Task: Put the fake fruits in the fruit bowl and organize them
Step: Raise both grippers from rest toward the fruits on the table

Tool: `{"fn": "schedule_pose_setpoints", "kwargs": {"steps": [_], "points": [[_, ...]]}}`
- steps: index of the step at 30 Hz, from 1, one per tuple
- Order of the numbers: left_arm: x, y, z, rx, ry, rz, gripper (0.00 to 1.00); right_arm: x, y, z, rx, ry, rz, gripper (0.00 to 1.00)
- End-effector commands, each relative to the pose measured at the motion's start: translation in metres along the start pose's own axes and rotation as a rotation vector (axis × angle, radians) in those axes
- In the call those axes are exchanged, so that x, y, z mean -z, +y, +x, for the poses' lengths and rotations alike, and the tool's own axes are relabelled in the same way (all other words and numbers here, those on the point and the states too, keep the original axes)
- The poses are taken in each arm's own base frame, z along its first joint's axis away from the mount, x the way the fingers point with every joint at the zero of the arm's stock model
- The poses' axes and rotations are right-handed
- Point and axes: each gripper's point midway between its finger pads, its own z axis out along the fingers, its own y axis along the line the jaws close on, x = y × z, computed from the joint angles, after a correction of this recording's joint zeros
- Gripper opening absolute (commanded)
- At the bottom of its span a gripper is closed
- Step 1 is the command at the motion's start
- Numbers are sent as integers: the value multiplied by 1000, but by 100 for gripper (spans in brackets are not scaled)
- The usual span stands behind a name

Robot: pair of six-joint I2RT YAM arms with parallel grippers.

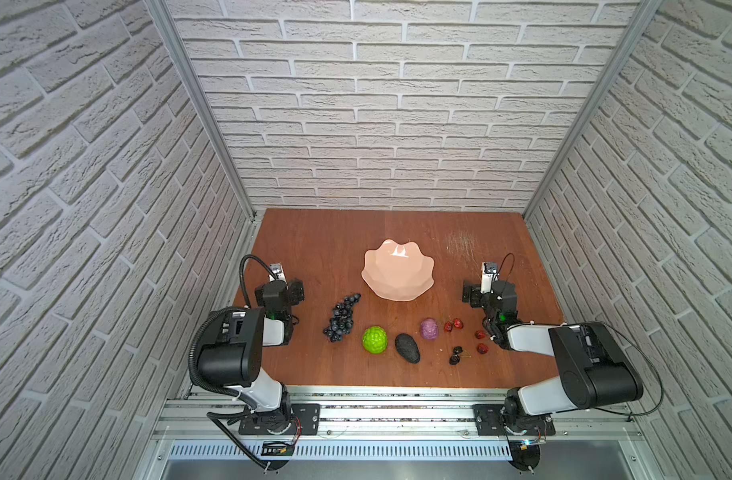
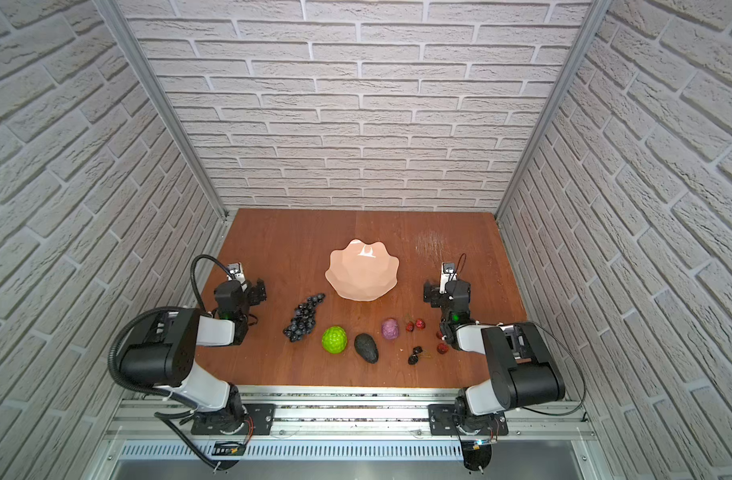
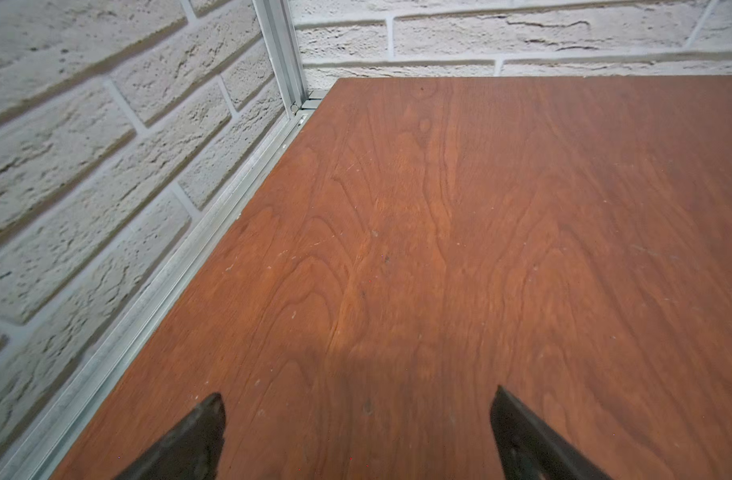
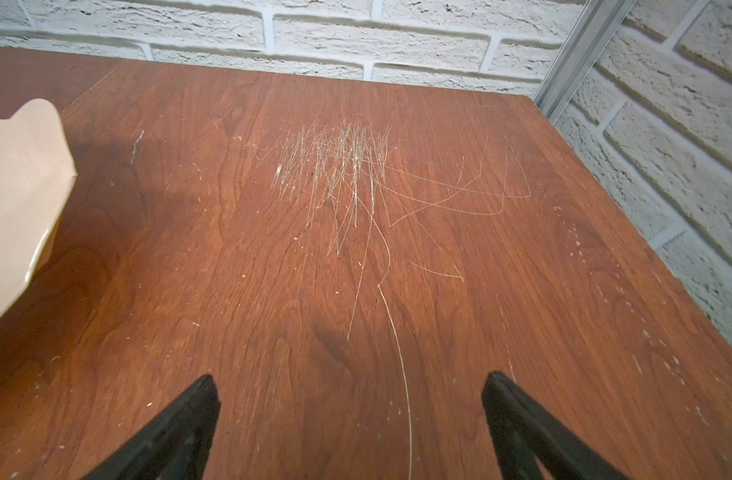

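While the left hand (image 3: 359, 392) and right hand (image 4: 350, 376) gape, fruits (image 1: 374, 340) seemingly lie outside the bowl (image 1: 397, 272).

The fruit bowl (image 2: 353, 287) sits between the left gripper (image 2: 259, 292) and right gripper (image 2: 428, 296), apart from both jaws. Behind the jaws lie the grape bunch (image 2: 304, 318) nearest the left, then the lime-green ball (image 2: 334, 339), avocado (image 2: 366, 348), purple fruit (image 2: 390, 329), cherries (image 2: 415, 355) and strawberries (image 2: 415, 325) nearest the right.

My left arm (image 1: 231, 353) & right arm (image 1: 593, 365): glossy black motor housings w/ white link shells between. Fat ribbed black hose (image 1: 192, 357) loops round the left; thin black cable (image 1: 659, 380) trails off the right. Green LED (image 1: 276, 316) by each wrist. Flat black base plates (image 1: 279, 419), red wires (image 1: 298, 431) beside. My left pincer (image 3: 358, 395) & right pincer (image 4: 350, 377): matte black fingers (image 3: 190, 440), tapering to points.
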Motion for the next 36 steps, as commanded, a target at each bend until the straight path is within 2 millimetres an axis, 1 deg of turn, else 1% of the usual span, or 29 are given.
{"fn": "schedule_pose_setpoints", "kwargs": {"steps": [1,25,27,29,32,35,36], "points": [[1,1,-21,21,-78,0,98,2,2,-18,-13,-59,-7,100],[1,1,-21,25,-78,5,98,3,2,-18,-14,-59,-8,100],[2,6,-24,31,-79,-32,98,4,1,-19,-14,-67,-6,100],[4,5,-27,27,-73,-27,98,7,-4,-26,-28,-67,22,100],[4,4,-28,21,-77,-26,98,16,-6,-43,-22,-43,31,100],[6,-2,-30,-11,-87,-22,98,31,-8,-70,-33,-68,25,99],[8,1,-35,-20,-81,-52,98,38,-8,-81,-48,-87,21,99]]}}
